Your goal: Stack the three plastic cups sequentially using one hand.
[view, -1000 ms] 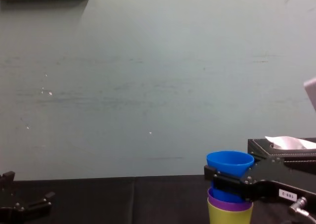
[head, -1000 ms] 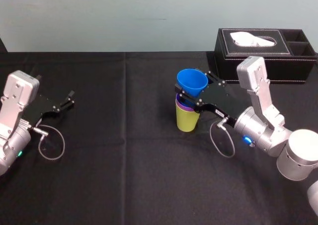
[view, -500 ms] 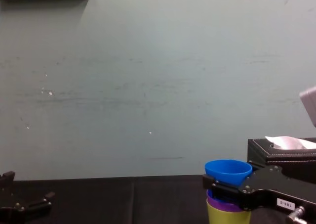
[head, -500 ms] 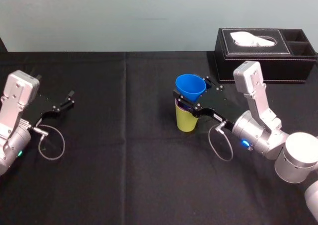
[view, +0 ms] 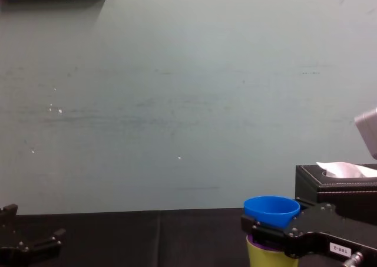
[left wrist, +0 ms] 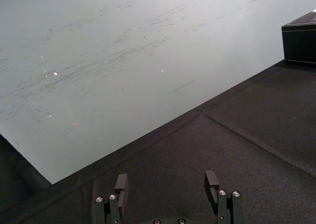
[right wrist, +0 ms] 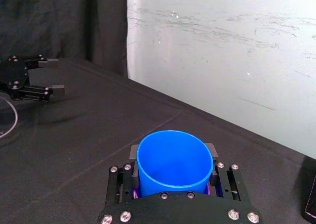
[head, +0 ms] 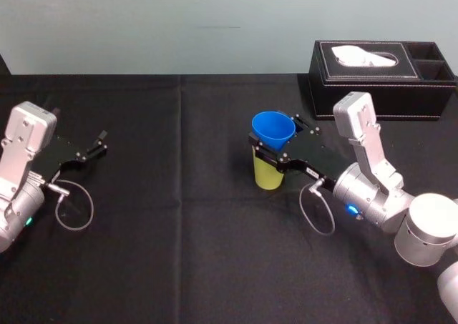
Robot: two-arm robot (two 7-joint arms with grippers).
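Observation:
My right gripper (head: 275, 139) is shut on the blue cup (head: 272, 129), one finger on each side of its wall. The blue cup (right wrist: 174, 159) sits upright and nested into the purple cup (view: 254, 241), of which just a thin rim shows. Both rest inside the yellow-green cup (head: 268, 174), which stands on the black tablecloth at centre right. From the chest view the blue cup (view: 271, 209) rises above the yellow-green cup (view: 268, 259). My left gripper (head: 101, 142) is parked at the far left, open with nothing between its fingers (left wrist: 122, 180).
A black tissue box (head: 383, 77) with a white tissue stands at the back right, behind the stack. A grey cable loops under each wrist. A pale wall (view: 177, 102) closes off the back of the table (head: 179, 252).
The right gripper has lowered the blue cup deeper into the purple and yellow-green cups. The left arm has not moved.

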